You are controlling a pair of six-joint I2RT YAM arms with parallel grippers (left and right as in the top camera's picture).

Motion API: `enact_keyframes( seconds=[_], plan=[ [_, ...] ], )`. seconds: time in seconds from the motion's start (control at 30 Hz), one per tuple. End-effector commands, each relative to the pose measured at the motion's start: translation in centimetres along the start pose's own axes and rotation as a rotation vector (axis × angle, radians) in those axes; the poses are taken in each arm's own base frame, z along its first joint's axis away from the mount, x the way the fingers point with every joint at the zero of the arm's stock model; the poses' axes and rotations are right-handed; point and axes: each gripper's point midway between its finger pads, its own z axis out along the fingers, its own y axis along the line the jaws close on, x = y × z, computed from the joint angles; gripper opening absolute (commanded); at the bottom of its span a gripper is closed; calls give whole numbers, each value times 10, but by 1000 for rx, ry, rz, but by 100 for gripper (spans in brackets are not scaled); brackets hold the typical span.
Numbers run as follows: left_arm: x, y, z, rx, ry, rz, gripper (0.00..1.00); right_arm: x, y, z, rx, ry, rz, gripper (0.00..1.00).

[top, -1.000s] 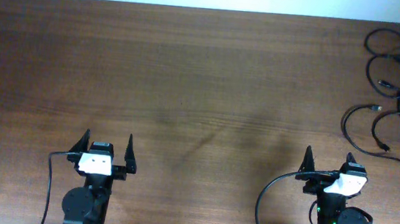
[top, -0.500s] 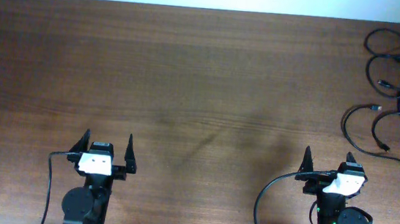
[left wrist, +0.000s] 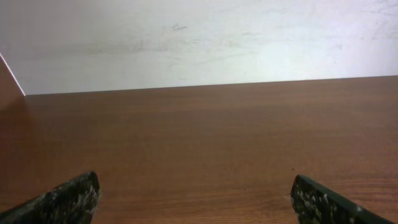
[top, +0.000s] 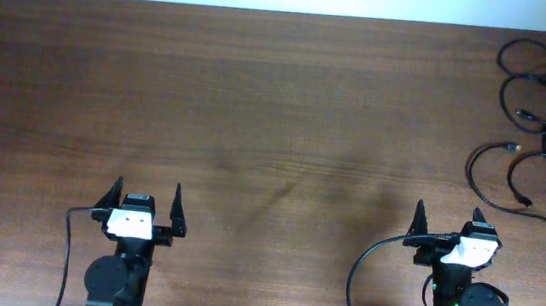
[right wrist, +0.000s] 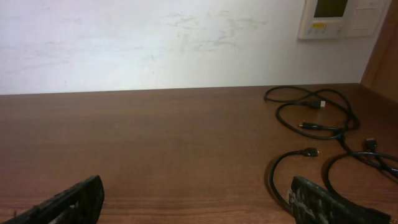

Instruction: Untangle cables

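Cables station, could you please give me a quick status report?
Left claw open, empty, parked near its base. Right claw open, empty. Cables untouched, looped at table's far right edge. Nothing in the way.

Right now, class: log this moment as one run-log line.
task: untangle cables | left gripper: open, empty | right gripper: open, empty | cables: untouched, far right of table

Black cables [top: 542,129] on brown wood-grain table [top: 258,101].
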Motion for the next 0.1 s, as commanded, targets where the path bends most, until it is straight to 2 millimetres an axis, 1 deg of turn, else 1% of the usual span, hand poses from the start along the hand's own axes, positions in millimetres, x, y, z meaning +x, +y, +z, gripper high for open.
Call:
enact_keyframes(
  seconds=[0.0,0.07],
  plan=[
    [1,-1,0,3,0,13,99,2,1,0,-10,3,-6,94],
    [1,-1,0,3,0,13,99,2,1,0,-10,3,-7,94]
  ],
)
